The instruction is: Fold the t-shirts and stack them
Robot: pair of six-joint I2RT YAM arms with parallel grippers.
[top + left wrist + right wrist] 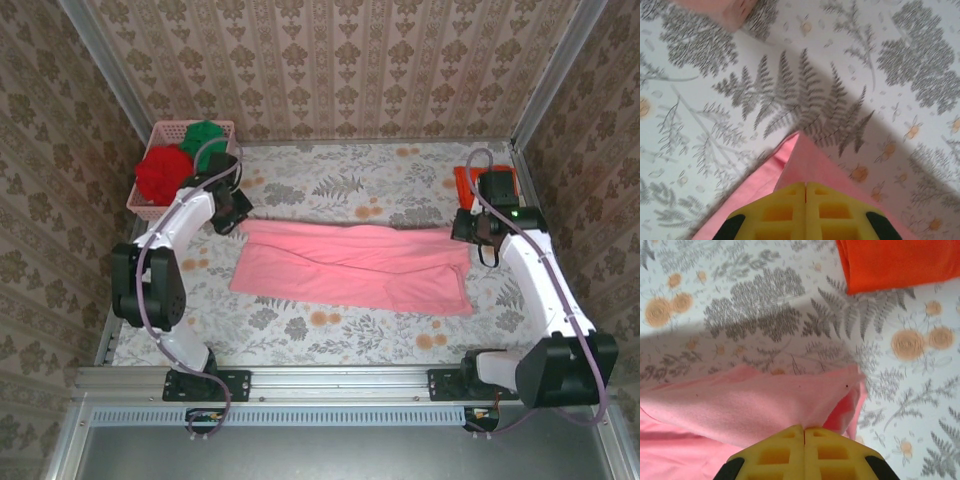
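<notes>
A light pink t-shirt lies stretched across the middle of the table, folded lengthwise. My left gripper is shut on its far left corner; in the left wrist view the yellow fingers pinch the pink t-shirt. My right gripper is shut on the far right corner, where the pink t-shirt rises into the closed fingers. An orange folded t-shirt lies beyond the right gripper. A red t-shirt and a green t-shirt sit in the basket.
A pink lattice basket stands at the far left corner of the table; its corner is just ahead of the left gripper. Patterned walls close in the table. The floral tablecloth is bare in front of the shirt.
</notes>
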